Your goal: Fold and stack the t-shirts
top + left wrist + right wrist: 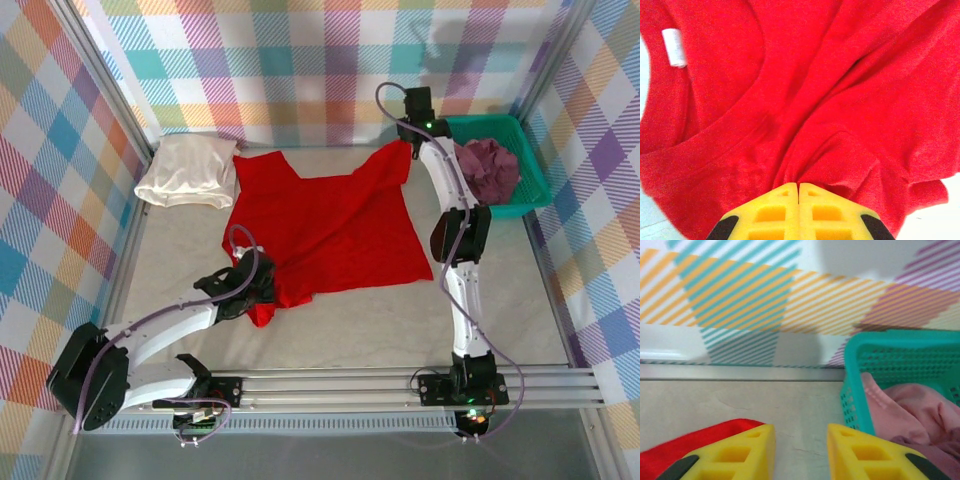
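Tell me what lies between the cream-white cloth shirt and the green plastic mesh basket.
The bright red cloth t-shirt and the right arm, in the top view.

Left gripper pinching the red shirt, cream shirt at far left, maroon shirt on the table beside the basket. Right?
No: the maroon shirt sits bunched inside the green basket, as the top external view shows. The left gripper does pinch the red shirt; the cream shirt lies far left.

Top view: bright, even, diffuse overhead light and sharp focus, with one soft grey shadow on the back wall [440, 60] at upper right. Left wrist view: the red t-shirt [840, 100] is oversaturated, its folds shaded dark, and the table [940, 220] at the corners blows out white. Right wrist view: the wall pattern is soft, and the nearest foreground is blurred.
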Robot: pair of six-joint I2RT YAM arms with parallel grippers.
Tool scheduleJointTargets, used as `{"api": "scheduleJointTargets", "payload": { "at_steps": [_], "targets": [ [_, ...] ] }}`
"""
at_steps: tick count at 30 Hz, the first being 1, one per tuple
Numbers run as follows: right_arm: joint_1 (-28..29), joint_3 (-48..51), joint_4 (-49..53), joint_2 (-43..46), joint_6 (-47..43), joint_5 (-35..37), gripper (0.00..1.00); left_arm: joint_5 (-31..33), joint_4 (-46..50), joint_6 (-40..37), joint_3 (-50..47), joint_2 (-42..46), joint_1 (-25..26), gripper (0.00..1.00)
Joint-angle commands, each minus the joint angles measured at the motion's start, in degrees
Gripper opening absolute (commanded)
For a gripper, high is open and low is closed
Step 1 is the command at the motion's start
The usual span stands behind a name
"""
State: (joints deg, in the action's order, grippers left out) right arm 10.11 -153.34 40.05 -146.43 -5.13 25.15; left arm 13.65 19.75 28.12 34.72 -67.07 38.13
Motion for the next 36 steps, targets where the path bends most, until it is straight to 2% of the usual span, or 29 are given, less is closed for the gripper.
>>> {"api": "scheduleJointTargets", "payload": {
  "at_steps": [1, 3, 6, 7, 9, 12, 14, 16, 19, 22, 24, 28, 30, 36],
  "targets": [
    [-0.3, -1.4, 6.4, 7.5, 3.3, -2.1, 0.35, -0.8, -0.7, -1.7, 1.8, 0.3, 1.0, 0.03],
    [-0.3, 3.1, 8.1, 13.1, 5.4, -5.2, 0.39, -0.7, -1.3, -2.0, 0.9, 3.5, 1.2, 0.24],
    [0.0, 14.6, 9.5, 23.0, 9.7, -10.9, 0.41, 0.3, -3.3, -2.1, -1.6, 10.8, 1.1, 0.38],
    [0.2, 20.1, 9.2, 26.4, 11.7, -13.1, 0.41, 0.9, -3.4, -2.3, -2.3, 13.0, 1.1, 0.40],
    [1.6, 38.0, 2.6, 36.8, 15.3, -16.8, 0.40, 2.1, -3.3, -3.3, -2.7, 17.1, 0.8, 0.40],
    [4.5, 62.7, -7.1, 48.0, 20.0, -19.8, 0.28, 2.3, -1.6, -3.6, -0.4, 17.4, -1.7, 0.42],
    [5.5, 74.0, -10.6, 51.9, 23.5, -21.6, 0.19, 0.9, 0.1, -4.2, 1.3, 14.7, -3.9, 0.41],
    [5.4, 81.4, -12.1, 52.9, 25.5, -22.8, 0.17, 0.2, 1.8, -4.2, 2.9, 11.1, -6.1, 0.41],
    [5.5, 85.1, -11.1, 50.3, 25.7, -23.3, 0.14, -1.7, 0.6, -4.4, 4.0, 6.9, -9.9, 0.40],
    [5.4, 86.5, -13.7, 46.7, 25.9, -23.1, 0.04, -6.0, -2.9, -4.3, 6.1, 0.8, -16.1, 0.37],
    [5.4, 85.8, -15.0, 43.4, 25.9, -22.2, 0.02, -7.1, -1.9, -4.6, 10.8, -6.1, -19.0, 0.28],
    [5.3, 82.6, -15.6, 36.6, 25.4, -22.5, 0.00, -4.0, -2.3, -7.4, 19.2, -17.8, -19.9, 0.17],
    [5.3, 82.0, -15.7, 34.7, 25.8, -22.5, 0.00, -4.0, -3.3, -8.8, 22.8, -22.8, -20.6, 0.15],
    [5.0, 89.1, -18.0, 38.2, 29.9, -20.3, 0.00, -5.4, 3.7, -11.1, 41.4, -42.8, -22.4, 0.00]
  ]
}}
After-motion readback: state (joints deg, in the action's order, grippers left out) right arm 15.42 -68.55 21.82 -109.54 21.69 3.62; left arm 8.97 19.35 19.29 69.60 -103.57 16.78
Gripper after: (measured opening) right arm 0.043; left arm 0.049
